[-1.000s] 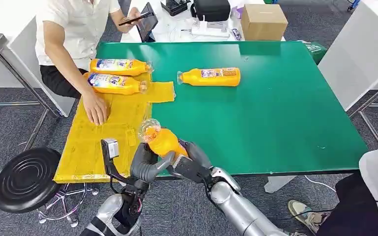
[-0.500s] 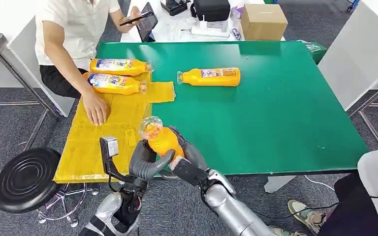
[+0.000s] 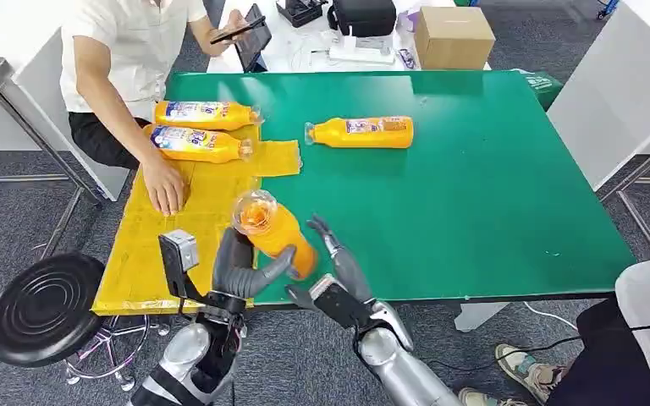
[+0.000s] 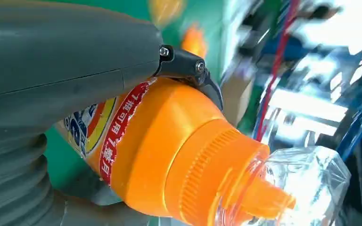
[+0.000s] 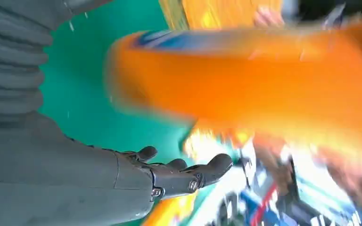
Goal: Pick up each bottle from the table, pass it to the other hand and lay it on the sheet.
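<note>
Far left, a black round stool (image 3: 44,309) sits at nine o'clock off the bench's near corner, and a person in a white shirt (image 3: 127,42) at eleven o'clock rests a hand (image 3: 166,186) flat on the yellow sheet (image 3: 148,245) while the other holds a tablet (image 3: 252,38). The sheet covers the left strip of the green bench (image 3: 474,186), and two orange bottles lie on it at its far end: the far sheet bottle (image 3: 206,114) and, just beside it, the near sheet bottle (image 3: 199,144), both caps pointing toward three o'clock. Moving in, the left hand (image 3: 241,271) grasps the held bottle (image 3: 275,237) around its body, thumb across the front, over the bench's near edge where sheet meets green; the bottle is tilted, clear cap up and toward eleven o'clock. The left wrist view shows that bottle (image 4: 169,155) close up, a dark finger (image 4: 188,70) pressed on its shoulder above the red-edged label. Just to its right, the right hand (image 3: 334,271) is released, fingers spread and clear of the bottle; the right wrist view has its fingers (image 5: 184,176) uncurled with the blurred orange bottle (image 5: 245,89) apart from them. Further on, a lone bottle (image 3: 362,132) lies on its side on the bare green at twelve o'clock, cap toward nine o'clock. A cardboard box (image 3: 453,35) stands beyond the bench's far edge.
</note>
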Controlling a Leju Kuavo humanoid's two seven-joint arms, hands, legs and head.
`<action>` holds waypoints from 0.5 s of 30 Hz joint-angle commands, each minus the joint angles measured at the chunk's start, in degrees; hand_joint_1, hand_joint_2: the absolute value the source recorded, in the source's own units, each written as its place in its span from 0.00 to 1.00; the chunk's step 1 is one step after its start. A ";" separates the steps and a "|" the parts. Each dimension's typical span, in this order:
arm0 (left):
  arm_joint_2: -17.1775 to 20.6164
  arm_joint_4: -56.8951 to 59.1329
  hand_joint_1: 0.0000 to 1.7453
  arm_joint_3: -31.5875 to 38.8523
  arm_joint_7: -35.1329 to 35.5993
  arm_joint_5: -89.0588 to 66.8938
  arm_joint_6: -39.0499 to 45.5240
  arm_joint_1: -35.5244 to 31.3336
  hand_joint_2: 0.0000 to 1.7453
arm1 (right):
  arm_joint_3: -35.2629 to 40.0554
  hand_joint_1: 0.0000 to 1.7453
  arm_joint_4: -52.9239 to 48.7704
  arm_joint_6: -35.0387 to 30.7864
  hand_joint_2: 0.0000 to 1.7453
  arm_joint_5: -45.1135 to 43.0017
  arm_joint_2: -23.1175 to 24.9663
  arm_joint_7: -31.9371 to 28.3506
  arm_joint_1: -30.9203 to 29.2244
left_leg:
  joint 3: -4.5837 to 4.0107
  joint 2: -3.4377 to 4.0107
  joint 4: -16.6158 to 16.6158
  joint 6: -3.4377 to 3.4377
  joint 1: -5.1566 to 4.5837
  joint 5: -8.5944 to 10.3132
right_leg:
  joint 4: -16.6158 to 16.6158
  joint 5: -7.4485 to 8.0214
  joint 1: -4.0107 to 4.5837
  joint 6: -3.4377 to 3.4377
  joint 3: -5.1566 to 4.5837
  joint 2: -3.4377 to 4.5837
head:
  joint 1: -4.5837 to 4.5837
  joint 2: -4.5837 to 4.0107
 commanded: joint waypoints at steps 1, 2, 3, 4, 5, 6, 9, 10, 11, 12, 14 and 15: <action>2.32 4.44 1.00 2.22 0.70 -10.25 4.14 -5.88 1.00 | -8.75 0.00 -11.48 -8.28 0.00 0.06 -0.62 -2.91 4.40 | 0.00 -0.07 0.00 -0.09 0.05 0.03 | 0.00 0.00 0.06 -0.12 0.04 -0.13 | 0.02 0.00; 2.15 4.99 1.00 2.50 1.05 -10.85 3.89 -6.00 1.00 | -9.96 0.00 -13.55 -10.20 0.00 -0.17 -0.31 -3.70 5.24 | -0.01 -0.05 0.00 -0.07 0.03 0.02 | 0.01 0.00 0.04 -0.09 0.03 -0.09 | -0.02 0.00; 2.21 5.20 1.00 2.60 1.16 -11.20 3.79 -6.06 1.00 | -10.45 0.00 -14.57 -11.20 0.00 -0.09 -0.30 -4.25 5.54 | 0.06 -0.04 -0.02 -0.13 0.10 0.03 | -0.05 0.01 0.11 -0.17 0.12 -0.12 | 0.00 0.00; 2.22 5.46 1.00 2.90 1.36 -11.58 3.62 -6.25 1.00 | -10.93 0.00 -16.75 -11.94 0.00 0.18 -0.75 -4.54 6.07 | -0.01 -0.07 0.00 -0.09 0.04 0.03 | 0.00 -0.01 0.05 -0.11 0.04 -0.13 | 0.00 0.00; 2.24 5.53 1.00 3.04 1.53 -12.06 3.43 -6.36 1.00 | -11.53 0.00 -18.35 -13.04 0.00 0.63 -0.83 -4.85 6.63 | -0.01 -0.07 -0.01 -0.07 0.02 0.03 | 0.00 -0.01 0.03 -0.09 0.02 -0.12 | 0.00 0.00; 2.44 5.61 1.00 2.90 1.72 -13.61 3.63 -6.73 1.00 | -12.04 0.00 -19.84 -13.77 0.00 0.86 -1.08 -5.07 7.06 | 0.01 -0.09 -0.01 -0.10 0.05 0.03 | -0.01 -0.02 0.06 -0.14 0.06 -0.16 | 0.00 0.00; 3.16 6.33 1.00 1.92 2.76 -19.28 5.59 -8.05 1.00 | -13.13 0.00 -21.56 -13.78 0.00 0.91 -1.43 -5.01 7.69 | -0.02 -0.06 0.01 -0.06 0.02 0.01 | 0.00 -0.01 0.03 -0.07 0.02 -0.10 | 0.00 0.00; 3.59 8.11 1.00 1.33 5.09 -25.19 7.05 -9.60 1.00 | -13.95 0.00 -21.63 -12.89 0.00 0.53 -1.38 -4.72 7.67 | 0.01 -0.12 0.02 -0.11 0.07 0.02 | 0.00 -0.03 0.08 -0.14 0.07 -0.19 | 0.00 0.00; 3.77 10.19 1.00 1.15 6.97 -29.41 7.25 -11.00 1.00 | -14.58 0.00 -21.49 -12.16 0.00 0.42 -1.21 -4.69 7.70 | -0.01 -0.13 0.02 -0.08 0.04 0.03 | 0.00 -0.02 0.05 -0.10 0.05 -0.18 | 0.00 0.00; 3.56 12.73 1.00 1.22 9.50 -33.67 6.52 -12.51 1.00 | -14.98 0.00 -21.05 -10.53 0.00 0.33 -0.96 -4.64 7.59 | 0.02 -0.15 0.02 -0.12 0.09 0.03 | -0.01 -0.01 0.10 -0.15 0.09 -0.22 | 0.00 0.00; 2.69 17.55 1.00 2.37 10.94 -40.60 5.92 -15.02 1.00 | -15.62 0.00 -19.85 -9.07 0.00 0.73 -0.07 -4.92 7.23 | 0.01 -0.14 -0.01 -0.06 0.02 0.06 | -0.02 0.01 0.03 -0.09 0.06 -0.18 | -0.02 0.00; 2.47 19.09 1.00 2.27 12.10 -43.87 6.72 -15.83 1.00 | -15.71 0.00 -19.60 -8.54 0.00 0.82 0.19 -5.09 7.27 | 0.04 -0.15 -0.01 -0.11 0.08 0.08 | -0.05 0.04 0.09 -0.14 0.11 -0.21 | 0.00 0.00</action>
